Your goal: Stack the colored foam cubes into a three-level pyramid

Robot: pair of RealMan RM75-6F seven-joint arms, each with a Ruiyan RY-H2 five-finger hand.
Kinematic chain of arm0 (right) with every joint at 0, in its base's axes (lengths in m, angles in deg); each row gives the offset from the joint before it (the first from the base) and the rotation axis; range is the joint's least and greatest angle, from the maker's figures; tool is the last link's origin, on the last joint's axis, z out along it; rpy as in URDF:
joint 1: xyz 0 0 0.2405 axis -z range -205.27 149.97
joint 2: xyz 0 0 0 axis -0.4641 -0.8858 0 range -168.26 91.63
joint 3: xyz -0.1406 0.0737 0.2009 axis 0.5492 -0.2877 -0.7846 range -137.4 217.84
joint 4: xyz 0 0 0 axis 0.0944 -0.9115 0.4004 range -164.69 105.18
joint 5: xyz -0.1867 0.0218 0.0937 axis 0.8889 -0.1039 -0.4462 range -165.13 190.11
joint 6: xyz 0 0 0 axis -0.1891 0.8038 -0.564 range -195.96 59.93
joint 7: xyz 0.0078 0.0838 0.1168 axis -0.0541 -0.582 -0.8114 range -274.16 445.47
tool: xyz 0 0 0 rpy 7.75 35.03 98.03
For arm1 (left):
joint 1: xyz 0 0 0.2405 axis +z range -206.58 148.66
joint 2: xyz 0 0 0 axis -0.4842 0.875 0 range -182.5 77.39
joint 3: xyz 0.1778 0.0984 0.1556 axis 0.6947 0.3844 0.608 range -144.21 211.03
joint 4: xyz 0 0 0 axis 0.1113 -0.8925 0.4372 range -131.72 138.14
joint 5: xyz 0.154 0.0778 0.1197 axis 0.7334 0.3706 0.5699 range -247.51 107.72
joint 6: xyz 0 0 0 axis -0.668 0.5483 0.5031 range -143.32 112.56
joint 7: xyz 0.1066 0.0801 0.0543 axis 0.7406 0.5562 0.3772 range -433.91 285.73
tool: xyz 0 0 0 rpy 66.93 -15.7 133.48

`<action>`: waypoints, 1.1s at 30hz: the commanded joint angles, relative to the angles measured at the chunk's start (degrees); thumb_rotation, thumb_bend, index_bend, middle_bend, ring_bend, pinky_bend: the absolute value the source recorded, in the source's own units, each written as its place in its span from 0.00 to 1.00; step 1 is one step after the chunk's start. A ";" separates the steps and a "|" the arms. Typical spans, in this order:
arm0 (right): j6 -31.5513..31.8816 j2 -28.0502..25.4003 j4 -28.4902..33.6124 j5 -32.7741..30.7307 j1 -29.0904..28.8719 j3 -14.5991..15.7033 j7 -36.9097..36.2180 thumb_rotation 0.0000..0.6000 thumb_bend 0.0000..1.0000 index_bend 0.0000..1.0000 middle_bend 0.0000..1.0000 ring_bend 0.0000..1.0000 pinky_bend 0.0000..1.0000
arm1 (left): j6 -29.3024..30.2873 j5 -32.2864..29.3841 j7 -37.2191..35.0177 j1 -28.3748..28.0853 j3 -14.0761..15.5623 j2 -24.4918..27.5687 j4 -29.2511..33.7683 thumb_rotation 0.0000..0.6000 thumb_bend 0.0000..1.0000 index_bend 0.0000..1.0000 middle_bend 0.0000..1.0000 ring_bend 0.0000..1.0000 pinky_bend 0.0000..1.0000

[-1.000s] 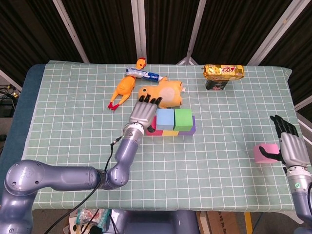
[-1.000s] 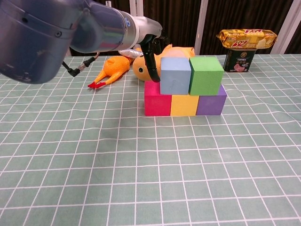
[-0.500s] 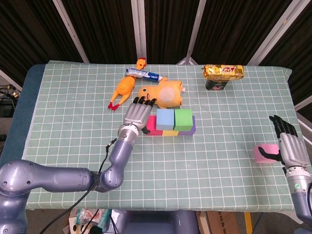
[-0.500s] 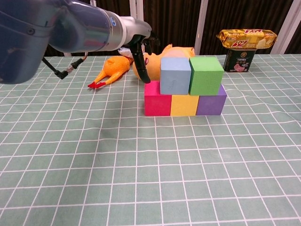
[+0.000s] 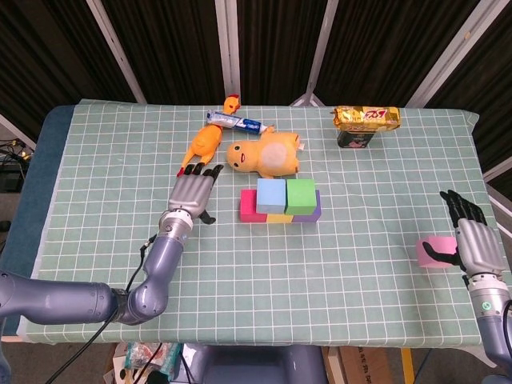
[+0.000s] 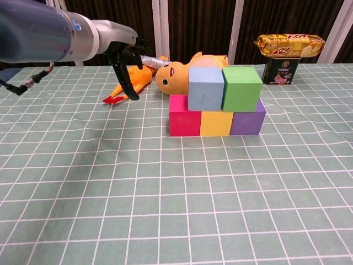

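Two levels of foam cubes stand mid-table. The bottom row is a magenta cube [image 5: 248,208] [image 6: 184,117], a yellow cube [image 6: 216,123] and a purple cube [image 6: 247,118]. On top sit a blue cube [image 5: 271,195] [image 6: 205,88] and a green cube [image 5: 301,194] [image 6: 241,88]. My left hand [image 5: 190,193] [image 6: 122,48] hovers left of the stack, apart from it, fingers spread and holding nothing. A pink cube [image 5: 430,253] lies near the right edge. My right hand [image 5: 473,241] stands beside it with fingers extended, thumb above the cube.
A rubber chicken [image 5: 203,145] [image 6: 134,83], a yellow plush duck [image 5: 265,157] [image 6: 175,73] and a toothpaste tube [image 5: 238,122] lie behind the stack. A gold snack pack [image 5: 366,118] [image 6: 289,45] rests on a dark can [image 6: 281,70] at the back right.
My left hand has pulled away from the blue cube's left side, moving left and toward the front. The stack and my right hand have not moved.
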 commanded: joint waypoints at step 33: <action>-0.14 0.15 -0.01 -0.37 -0.11 0.05 0.08 1.00 0.30 0.00 0.00 0.00 0.00 | -5.45 2.12 -3.15 2.89 5.59 -7.88 -6.25 1.00 0.16 0.00 0.17 0.02 0.04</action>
